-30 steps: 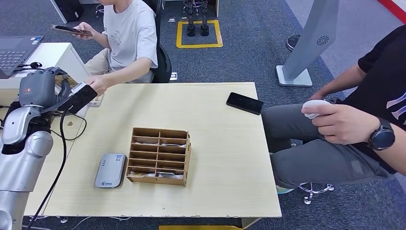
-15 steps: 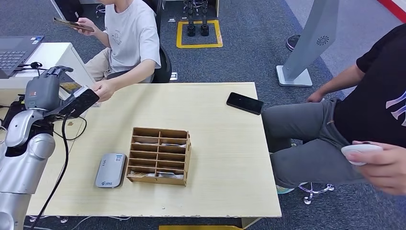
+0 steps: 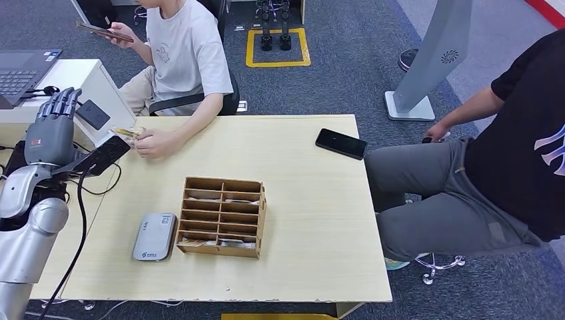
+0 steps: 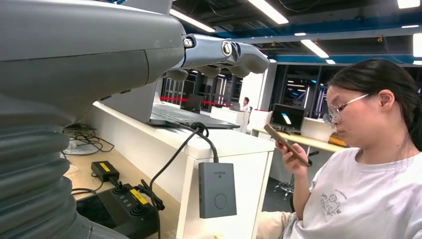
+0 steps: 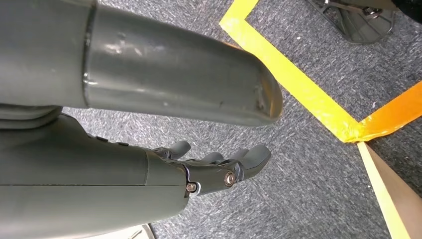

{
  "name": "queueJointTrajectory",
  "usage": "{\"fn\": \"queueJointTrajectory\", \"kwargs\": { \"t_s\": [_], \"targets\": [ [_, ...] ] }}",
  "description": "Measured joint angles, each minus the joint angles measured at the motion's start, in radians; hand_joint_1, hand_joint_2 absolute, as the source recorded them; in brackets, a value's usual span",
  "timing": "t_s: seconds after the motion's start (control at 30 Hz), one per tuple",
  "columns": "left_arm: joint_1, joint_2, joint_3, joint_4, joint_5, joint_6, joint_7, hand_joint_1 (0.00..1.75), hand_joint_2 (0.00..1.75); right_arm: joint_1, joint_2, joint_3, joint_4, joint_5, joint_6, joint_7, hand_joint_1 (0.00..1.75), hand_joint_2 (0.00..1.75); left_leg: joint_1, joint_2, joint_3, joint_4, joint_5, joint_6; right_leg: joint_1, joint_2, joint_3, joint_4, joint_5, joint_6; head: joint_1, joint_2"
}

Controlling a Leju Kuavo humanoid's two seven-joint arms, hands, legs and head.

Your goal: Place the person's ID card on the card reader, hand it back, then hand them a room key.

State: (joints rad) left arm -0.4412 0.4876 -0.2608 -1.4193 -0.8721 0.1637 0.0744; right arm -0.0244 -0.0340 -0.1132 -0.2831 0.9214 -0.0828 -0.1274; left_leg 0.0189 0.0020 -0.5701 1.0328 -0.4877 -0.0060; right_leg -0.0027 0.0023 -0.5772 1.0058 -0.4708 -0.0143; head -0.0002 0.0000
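Nearest, on the front part of the pale wooden worktop [image 3: 313,220], a grey card reader [image 3: 154,237] lies flat, just beside a wooden slotted organizer [image 3: 222,217] whose compartments hold thin cards; which of them is a room key cannot be told. At the worktop's left edge the left hand [image 3: 54,127] is raised, its fingers [image 3: 61,101] straight, apart and holding nothing; the wrist view shows the same fingers [image 4: 234,52] extended in the air. The right hand [image 5: 219,169] hangs over grey carpet beside yellow floor tape, its fingers loosely spread around nothing. Farther back, a person in a white shirt rests a hand [image 3: 154,143] on the worktop, pinching the ID card [image 3: 126,133] near the far left corner, well apart from the card reader. A black phone [image 3: 340,143] lies near the far right edge.
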Motion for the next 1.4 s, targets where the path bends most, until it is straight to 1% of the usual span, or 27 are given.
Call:
{"fn": "queueJointTrajectory", "kwargs": {
  "t_s": [0.13, 0.23, 0.37, 1.13, 1.2, 1.27, 1.33, 1.4],
  "targets": [
    [0.013, 0.010, 0.007, -0.009, 0.004, 0.010, 0.000, 0.00, 1.75, 0.001, 0.000, 0.000, 0.000, -0.007, -0.002, -0.001, 0.00, 0.00, 0.000, 0.001, 0.000, 0.000, 0.000, 0.000, 0.000, 0.001, 0.000, 0.000, 0.000, 0.000, 0.000, 0.000],
    [0.045, 0.031, 0.039, -0.027, 0.018, 0.033, -0.003, 0.00, 1.75, 0.005, 0.000, 0.000, 0.000, -0.018, -0.008, -0.002, 0.00, 0.00, 0.000, 0.003, 0.000, 0.000, 0.000, 0.000, 0.000, 0.003, -0.001, 0.000, 0.000, 0.000, 0.000, 0.000],
    [0.072, 0.045, 0.073, -0.043, 0.023, 0.040, -0.006, 0.00, 1.75, 0.009, -0.001, 0.000, 0.000, -0.021, -0.010, -0.003, 0.00, 0.00, 0.000, 0.001, 0.000, 0.000, 0.000, -0.001, 0.000, 0.001, -0.001, 0.000, 0.000, 0.000, 0.000, 0.000],
    [0.098, 0.051, 0.100, -0.058, 0.034, 0.046, -0.008, 0.00, 1.75, 0.009, -0.001, 0.000, 0.000, -0.025, -0.013, -0.003, 0.00, 0.00, 0.000, 0.002, 0.000, 0.000, 0.000, -0.001, 0.000, 0.002, -0.001, 0.000, 0.001, 0.000, 0.000, 0.000],
    [0.131, 0.061, 0.122, -0.073, 0.062, 0.068, -0.011, 0.00, 1.75, 0.011, -0.001, -0.001, 0.000, -0.038, -0.019, -0.004, 0.00, 0.00, 0.000, 0.004, 0.000, -0.001, 0.000, -0.001, 0.000, 0.004, 0.000, 0.001, 0.001, 0.000, 0.000, 0.000],
    [0.199, 0.073, 0.178, -0.105, 0.097, 0.111, -0.027, 0.00, 1.75, 0.018, -0.002, -0.005, 0.000, -0.058, -0.028, -0.008, 0.00, 0.00, 0.000, 0.007, 0.001, -0.001, -0.001, -0.001, 0.000, 0.007, -0.001, 0.001, 0.000, 0.000, 0.000, 0.000],
    [0.299, 0.077, 0.266, -0.156, 0.138, 0.156, -0.057, 0.00, 1.75, 0.030, -0.003, -0.015, 0.001, -0.081, -0.041, -0.016, 0.00, 0.00, 0.000, 0.010, 0.001, -0.001, -0.003, -0.002, 0.000, 0.010, -0.002, 0.001, 0.000, -0.001, -0.001, 0.000],
    [0.416, 0.067, 0.375, -0.219, 0.189, 0.173, -0.088, 0.00, 1.75, 0.045, -0.004, -0.032, 0.002, -0.105, -0.056, -0.023, 0.00, 0.00, 0.000, 0.011, 0.002, -0.001, -0.005, -0.002, 0.000, 0.011, -0.002, 0.001, -0.002, -0.001, -0.001, 0.000]
  ]
}}
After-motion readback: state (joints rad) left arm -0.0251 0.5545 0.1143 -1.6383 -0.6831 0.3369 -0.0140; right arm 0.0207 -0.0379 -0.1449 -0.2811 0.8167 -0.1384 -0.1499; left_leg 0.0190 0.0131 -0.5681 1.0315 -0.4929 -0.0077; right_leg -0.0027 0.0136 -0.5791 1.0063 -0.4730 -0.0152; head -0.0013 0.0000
